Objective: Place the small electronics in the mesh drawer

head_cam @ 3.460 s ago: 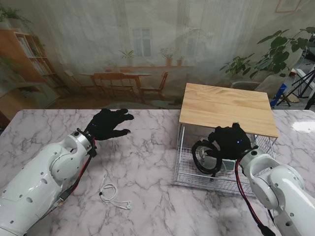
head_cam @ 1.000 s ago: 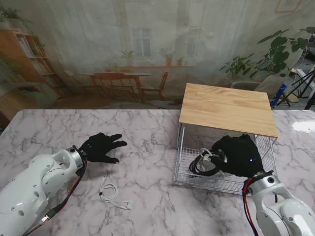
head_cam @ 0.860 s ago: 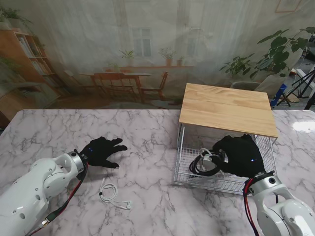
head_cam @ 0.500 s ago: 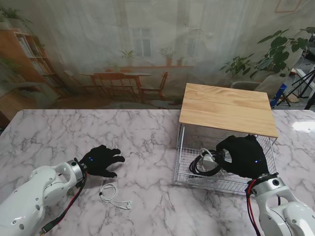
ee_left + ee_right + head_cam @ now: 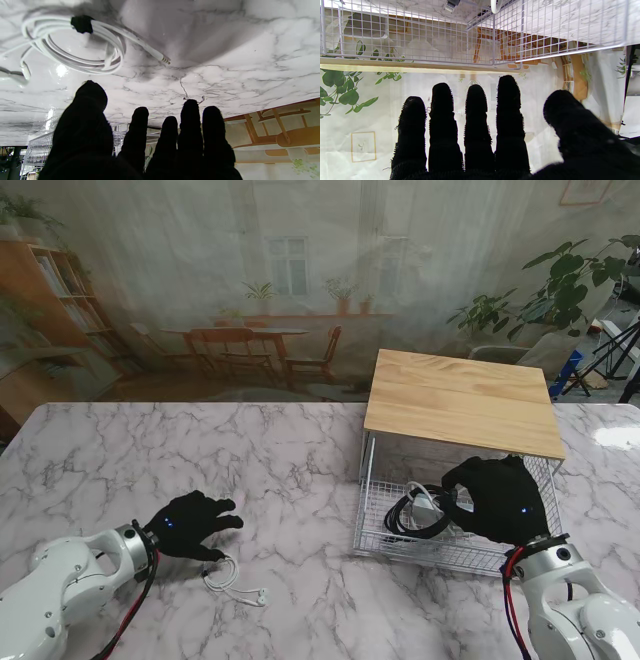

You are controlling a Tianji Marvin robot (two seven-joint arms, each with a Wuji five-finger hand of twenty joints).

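Observation:
A coiled white earphone cable (image 5: 226, 573) lies on the marble table near me on the left; the left wrist view shows its coil (image 5: 75, 47) bound by a black tie. My left hand (image 5: 190, 525) hovers just over the cable's far-left side, fingers spread, holding nothing. The white mesh drawer (image 5: 385, 545) is pulled out under a wooden top (image 5: 460, 400). Inside lies a black cable coil (image 5: 415, 515) with a white part beside it. My right hand (image 5: 497, 498) is over the drawer's right part, fingers extended, empty. The right wrist view shows the mesh wall (image 5: 420, 32).
The marble table (image 5: 300, 470) stretches between the two hands. A mural wall with a painted table and chairs stands behind. A leafy plant (image 5: 560, 290) and a tripod (image 5: 620, 350) are at the far right.
My left hand has drawn back toward me and come down beside the white cable. My right hand has let go of the black cable coil, which now rests in the drawer, and has barely moved since.

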